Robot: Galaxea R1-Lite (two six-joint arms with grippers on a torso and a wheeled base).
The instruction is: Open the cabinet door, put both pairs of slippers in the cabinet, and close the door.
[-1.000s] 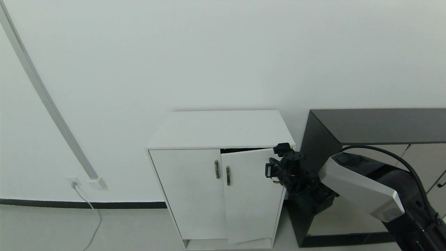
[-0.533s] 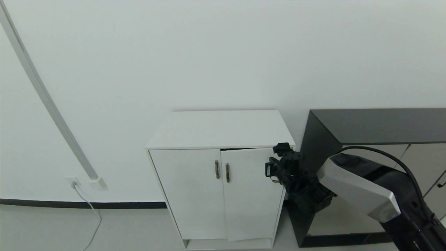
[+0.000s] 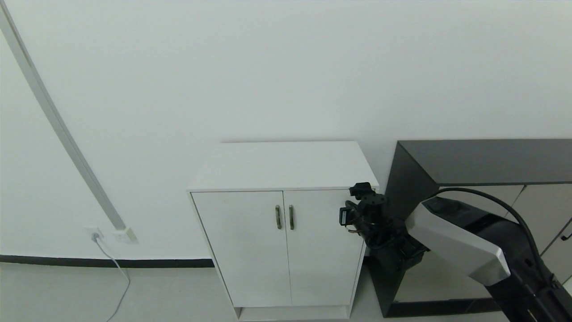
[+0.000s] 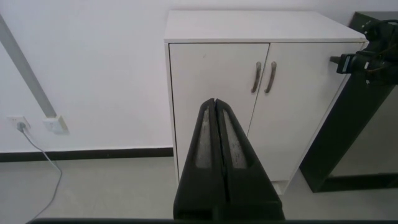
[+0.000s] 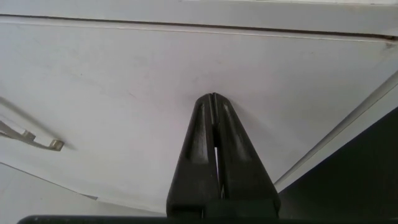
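Observation:
The white cabinet [image 3: 277,165] stands against the wall with both doors flush and shut. Two bronze handles [image 3: 284,217] sit side by side at the middle seam. My right gripper [image 3: 345,217] is shut, and its tip [image 5: 213,98] rests against the right door [image 5: 124,93] near that door's upper outer corner. My left gripper [image 4: 215,102] is shut with nothing in it. It hangs in front of the cabinet [image 4: 261,25], well back from the doors, in line with the left door [image 4: 214,74]. The left wrist view catches the right gripper [image 4: 339,62] at the cabinet's right edge.
A black sideboard [image 3: 482,161] stands right beside the cabinet, close to my right arm. A wall socket with a cable [image 3: 94,235] and a slanted wall duct [image 3: 58,120] are to the left. Bare grey floor [image 3: 111,290] lies in front.
The right door, ajar a second ago, has swung fully shut. My right gripper followed it in toward the cabinet.

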